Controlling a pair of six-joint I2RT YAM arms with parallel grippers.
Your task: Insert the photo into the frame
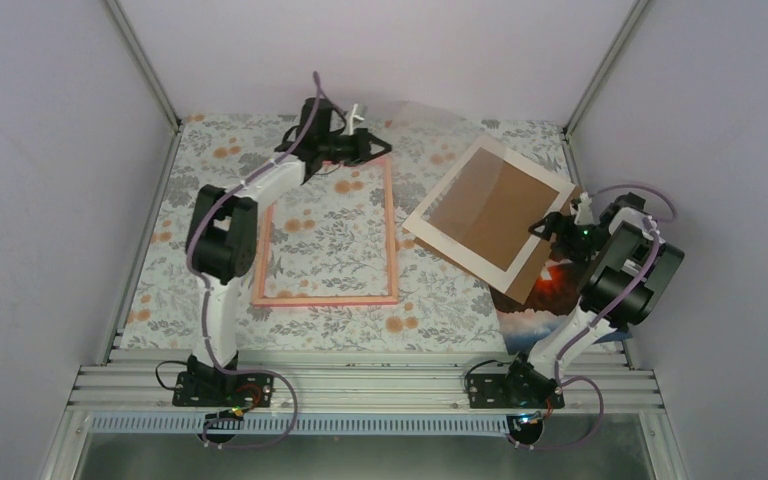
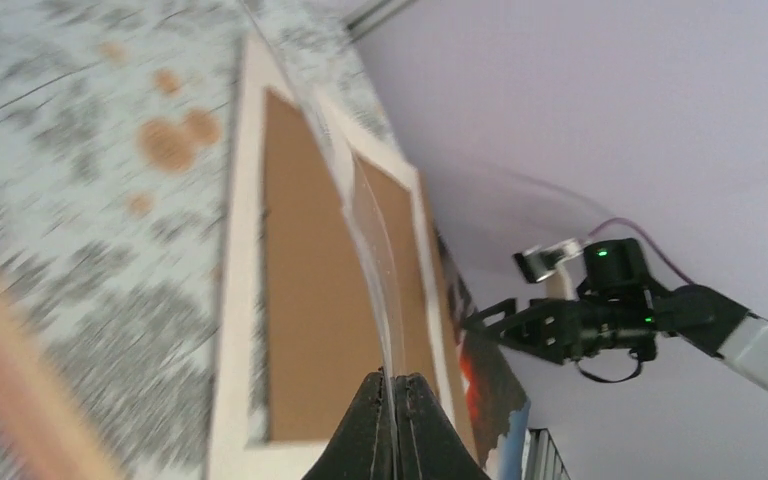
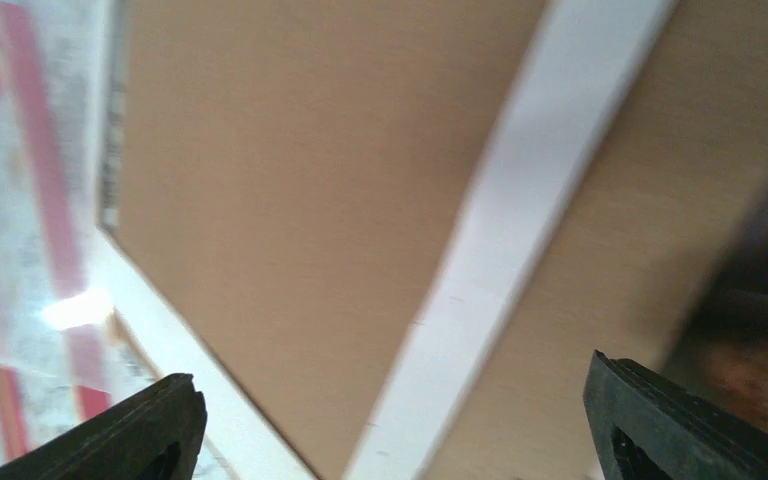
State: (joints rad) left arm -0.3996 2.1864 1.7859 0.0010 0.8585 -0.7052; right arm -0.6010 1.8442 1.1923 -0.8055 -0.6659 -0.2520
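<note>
Left gripper (image 2: pixel 393 385) pinches the clear pane (image 2: pixel 372 235); right gripper (image 3: pixel 392 378) gapes over the white mat (image 3: pixel 520 190).

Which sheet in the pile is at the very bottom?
The photo with the red glow. A large part of it sticks out from under the brown board, which sits beneath the white mat.

We can read no text, label, brand, number or sign in any of the three views. The photo (image 1: pixel 548 285) carries only its red-orange picture and the frame (image 1: pixel 325 299) only plain pink rails. The flowered tablecloth (image 1: pixel 160 290) bears just printed blossoms and leaves. The brown backing board (image 1: pixel 490 205), white mat (image 1: pixel 460 252) and clear pane (image 2: pixel 372 235) look unmarked.
</note>
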